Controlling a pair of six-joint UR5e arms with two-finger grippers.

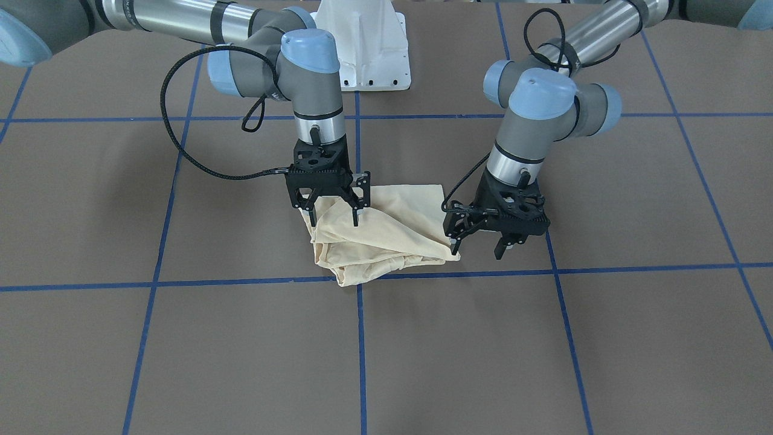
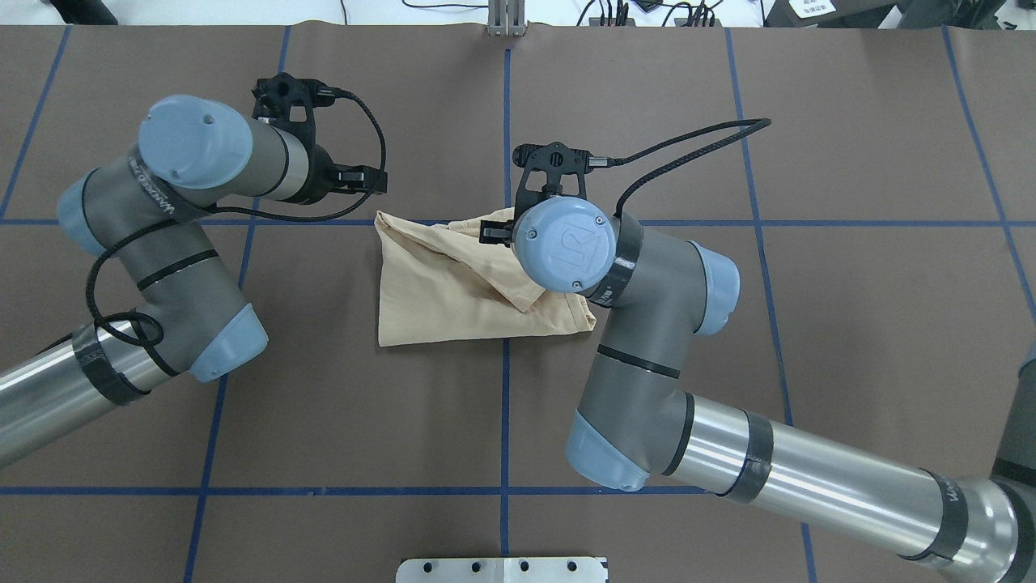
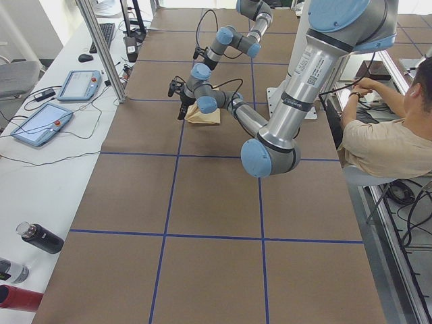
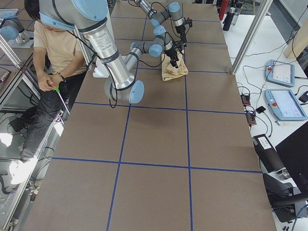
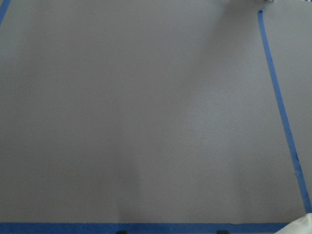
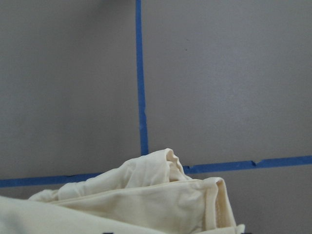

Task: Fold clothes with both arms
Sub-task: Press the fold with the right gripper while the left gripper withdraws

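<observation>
While I am working over the flat brown counter (image 1: 241,350) marked with blue tape lines (image 1: 361,338), the pale cream-yellow thin cloth shirt (image 1: 386,232) is lying near the middle in a rumpled, folded bundle. It is lying across one tape line, and its edge is just reaching the crossing line on the front camera's side.

My black two-finger right gripper (image 1: 333,219) is pointing down at a slant over my right end of the shirt, with its jaws spread wide. The fingertips are over the cloth, and I cannot tell whether they are pressing it or are held above it.

My black two-finger left gripper (image 1: 477,246) is hanging tilted at the opposite end, likewise spread open. One fingertip is just beside the shirt's corner and the other is over bare counter.

The left wrist view is showing mostly counter, with a sliver of cloth in the lower corner. The right wrist view is showing stacked folds and a hem in front of a tape crossing.

A seated person in a tan top (image 3: 388,145) is waiting at the counter's edge.
</observation>
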